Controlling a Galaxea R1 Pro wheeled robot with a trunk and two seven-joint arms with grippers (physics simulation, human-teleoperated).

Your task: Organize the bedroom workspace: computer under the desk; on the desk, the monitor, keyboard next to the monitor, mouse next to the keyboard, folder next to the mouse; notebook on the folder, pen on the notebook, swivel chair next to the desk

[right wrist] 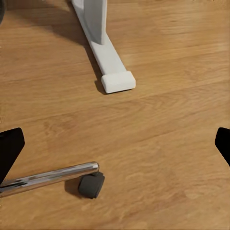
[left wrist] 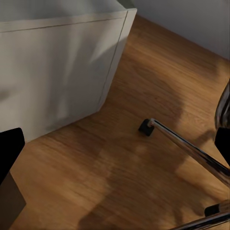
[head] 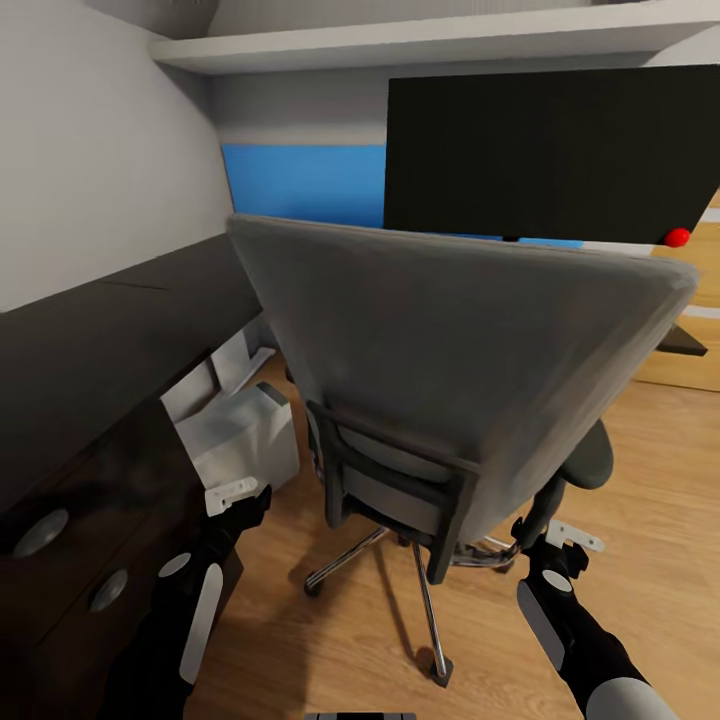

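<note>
The swivel chair (head: 450, 340) stands right in front of me with its grey back toward me, hiding its seat. Its chrome leg (left wrist: 187, 148) and a caster (right wrist: 91, 186) rest on the wood floor. The black desk (head: 110, 330) runs along the left and behind the chair. The monitor (head: 550, 150) stands on its far part. The light-grey computer (head: 240, 435) sits under the desk, close to my open left gripper (head: 240, 498) (left wrist: 115, 148). My right gripper (head: 565, 538) (right wrist: 117, 146) hangs open by the chair base. Keyboard, mouse, folder, notebook and pen are hidden.
Round-knobbed desk drawers (head: 40, 530) are at my near left. A white desk leg foot (right wrist: 108, 62) lies on the floor beyond the right gripper. A white shelf (head: 450, 40) hangs above the monitor. A light wooden dresser (head: 700, 300) stands at the far right.
</note>
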